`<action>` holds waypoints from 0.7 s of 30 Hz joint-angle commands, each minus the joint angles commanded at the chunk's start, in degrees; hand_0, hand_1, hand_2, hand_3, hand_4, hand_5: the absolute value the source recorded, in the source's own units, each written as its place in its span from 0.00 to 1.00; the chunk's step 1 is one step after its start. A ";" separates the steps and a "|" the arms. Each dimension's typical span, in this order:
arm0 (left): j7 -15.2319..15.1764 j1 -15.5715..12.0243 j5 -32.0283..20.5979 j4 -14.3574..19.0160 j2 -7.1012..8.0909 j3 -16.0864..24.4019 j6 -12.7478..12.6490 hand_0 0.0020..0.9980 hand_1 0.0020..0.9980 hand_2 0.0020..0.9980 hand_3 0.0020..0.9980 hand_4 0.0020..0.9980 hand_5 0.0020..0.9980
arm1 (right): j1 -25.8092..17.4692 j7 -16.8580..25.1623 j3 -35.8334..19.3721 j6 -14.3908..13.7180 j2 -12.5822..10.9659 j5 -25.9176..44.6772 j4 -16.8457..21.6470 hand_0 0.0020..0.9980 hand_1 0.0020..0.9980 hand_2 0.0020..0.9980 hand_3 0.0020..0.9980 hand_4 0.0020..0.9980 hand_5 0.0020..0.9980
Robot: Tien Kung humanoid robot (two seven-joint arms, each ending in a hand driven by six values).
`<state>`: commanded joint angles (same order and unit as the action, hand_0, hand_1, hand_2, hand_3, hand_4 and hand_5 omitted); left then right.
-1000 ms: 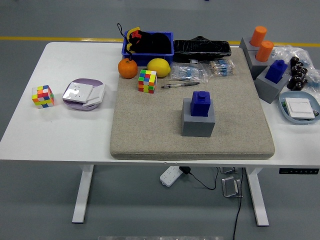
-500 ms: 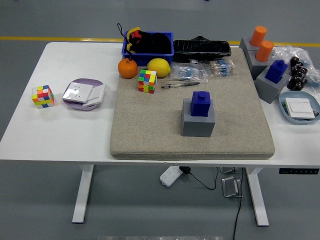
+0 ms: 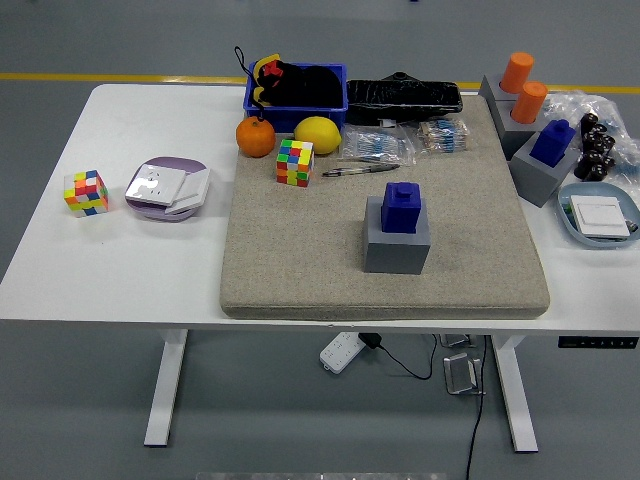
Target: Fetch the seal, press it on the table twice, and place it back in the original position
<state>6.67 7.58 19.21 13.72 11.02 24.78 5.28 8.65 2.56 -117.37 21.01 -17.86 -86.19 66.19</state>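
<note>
Sitting upright on grey square block point(image 3: 397, 247), blue plastic seal point(image 3: 402, 208) occupies middle of beige felt mat point(image 3: 290, 260) on white table point(image 3: 120, 260). Neither robot hand visible; finger state unknowable.

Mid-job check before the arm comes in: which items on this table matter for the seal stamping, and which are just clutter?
For the job:
blue seal on its grey base
beige mat, bare room for pressing

Lying about:
two colour cubes
orange, lemon
pen
blue bin
second blue seal
orange seals
</note>
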 joint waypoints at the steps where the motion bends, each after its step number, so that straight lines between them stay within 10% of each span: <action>1: 0.01 -0.01 -0.02 0.00 0.01 -0.04 0.01 0.81 0.82 0.79 0.84 0.79 0.41 | -0.02 -0.02 0.05 -0.01 0.02 -0.04 -0.03 0.80 0.68 0.67 0.66 0.85 0.20; 21: -0.02 -0.10 0.02 -0.07 -0.23 0.50 0.16 0.81 0.82 0.79 0.84 0.79 0.41 | -0.23 -0.13 0.04 -0.08 -0.02 -0.01 0.01 0.80 0.67 0.66 0.66 0.84 0.20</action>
<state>6.64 7.47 19.24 13.64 10.79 25.28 5.44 8.42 2.43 -117.34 20.94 -17.87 -86.19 66.21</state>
